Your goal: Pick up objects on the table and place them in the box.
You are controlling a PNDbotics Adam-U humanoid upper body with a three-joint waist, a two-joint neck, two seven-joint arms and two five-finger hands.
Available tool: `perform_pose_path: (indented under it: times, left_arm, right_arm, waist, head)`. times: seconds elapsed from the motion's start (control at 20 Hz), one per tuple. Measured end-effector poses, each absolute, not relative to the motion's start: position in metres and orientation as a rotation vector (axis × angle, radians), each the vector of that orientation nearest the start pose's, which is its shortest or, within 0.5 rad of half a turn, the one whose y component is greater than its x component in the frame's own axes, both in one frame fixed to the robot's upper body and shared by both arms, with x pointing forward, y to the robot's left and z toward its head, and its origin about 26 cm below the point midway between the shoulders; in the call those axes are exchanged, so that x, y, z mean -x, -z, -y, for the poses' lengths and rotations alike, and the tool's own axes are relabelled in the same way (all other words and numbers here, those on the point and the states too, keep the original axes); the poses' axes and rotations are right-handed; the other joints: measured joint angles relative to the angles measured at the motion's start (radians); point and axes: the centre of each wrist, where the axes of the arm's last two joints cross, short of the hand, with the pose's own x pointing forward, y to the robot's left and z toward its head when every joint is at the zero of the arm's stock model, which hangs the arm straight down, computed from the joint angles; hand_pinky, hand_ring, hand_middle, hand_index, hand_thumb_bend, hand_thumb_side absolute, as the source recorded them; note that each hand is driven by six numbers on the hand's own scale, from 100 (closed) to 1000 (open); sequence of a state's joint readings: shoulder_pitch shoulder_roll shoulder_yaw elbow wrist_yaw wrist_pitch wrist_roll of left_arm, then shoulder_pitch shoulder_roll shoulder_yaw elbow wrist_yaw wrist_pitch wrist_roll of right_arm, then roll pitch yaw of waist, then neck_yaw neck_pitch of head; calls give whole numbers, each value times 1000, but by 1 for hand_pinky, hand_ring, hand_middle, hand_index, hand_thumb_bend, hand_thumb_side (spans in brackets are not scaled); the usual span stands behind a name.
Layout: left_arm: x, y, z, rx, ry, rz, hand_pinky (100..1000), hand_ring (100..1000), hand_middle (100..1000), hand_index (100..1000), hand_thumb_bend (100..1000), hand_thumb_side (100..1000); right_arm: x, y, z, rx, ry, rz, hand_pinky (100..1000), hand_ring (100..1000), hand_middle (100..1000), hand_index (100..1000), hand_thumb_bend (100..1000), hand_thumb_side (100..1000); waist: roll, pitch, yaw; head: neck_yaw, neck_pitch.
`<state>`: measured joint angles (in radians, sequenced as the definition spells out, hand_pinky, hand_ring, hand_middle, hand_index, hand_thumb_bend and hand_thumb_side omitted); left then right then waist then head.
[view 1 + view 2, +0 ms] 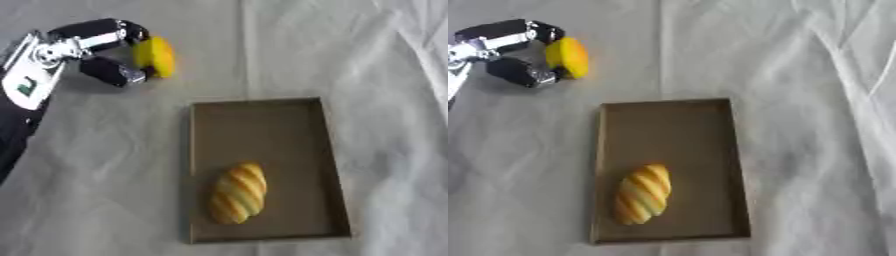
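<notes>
The yellow rounded object point(155, 56) sits at the far left of the desk point(96, 165), well apart from the box point(328, 150), with the left hand point(98, 47) curled round it, fingers above and thumb below. Only its left side seems to be caught, so it could roll out of the fingers during the carry. A striped bread loaf point(238, 192) already lies in the box's near half; a drop there could land on it and bounce out. The wrinkled white cloth over the desk could snag a low-moving hand. The right hand is out of view.
</notes>
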<state>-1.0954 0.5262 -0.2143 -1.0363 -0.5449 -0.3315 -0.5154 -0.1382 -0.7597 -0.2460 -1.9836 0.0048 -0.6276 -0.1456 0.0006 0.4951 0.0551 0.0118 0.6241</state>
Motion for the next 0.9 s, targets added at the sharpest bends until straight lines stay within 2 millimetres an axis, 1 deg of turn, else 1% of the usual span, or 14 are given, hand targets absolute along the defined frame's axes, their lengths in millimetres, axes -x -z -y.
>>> perform_pose_path:
  times: [0.15,0.25,0.35,0.45,0.55,0.7,0.9]
  left_arm:
    - [-465,-308,-252,-685,1589,1848,817,902,691,724,100,262]
    - [-455,-321,-245,-715,1575,1935,813,888,682,715,100,265]
    - [-442,-337,-237,-746,1565,2036,809,876,679,712,100,242]
    - [-427,-352,-226,-749,1569,2142,805,862,674,708,100,207]
    - [-410,-362,-212,-734,1603,2229,798,855,668,703,100,213]
    - [-388,-365,-189,-661,1690,2306,789,853,661,696,100,226]
    - [-365,-352,-157,-509,1824,2337,789,857,659,701,100,238]
  right_arm:
    - [-268,-246,381,-736,839,-3191,955,730,763,881,100,251]
    - [-267,-246,382,-741,830,-3193,955,730,762,880,100,248]
    - [-267,-246,383,-743,817,-3196,955,730,762,880,100,248]
    - [-267,-247,383,-748,806,-3197,955,730,762,879,100,247]
    - [-267,-247,384,-748,797,-3200,954,730,762,879,100,242]
    - [-266,-247,384,-747,792,-3200,954,731,762,878,100,234]
    - [-266,-247,384,-745,787,-3200,954,731,762,877,100,236]
  waist:
    - [-2,0,3]
    - [-3,0,7]
    - [-4,0,9]
    - [-5,-3,14]
    - [-6,-6,16]
    - [-7,-11,22]
    - [-10,-15,30]
  head:
    - [-1,0]
    - [-2,0]
    - [-4,0]
    - [-5,0]
    - [-5,-1]
    - [-6,-1]
    - [-11,-2]
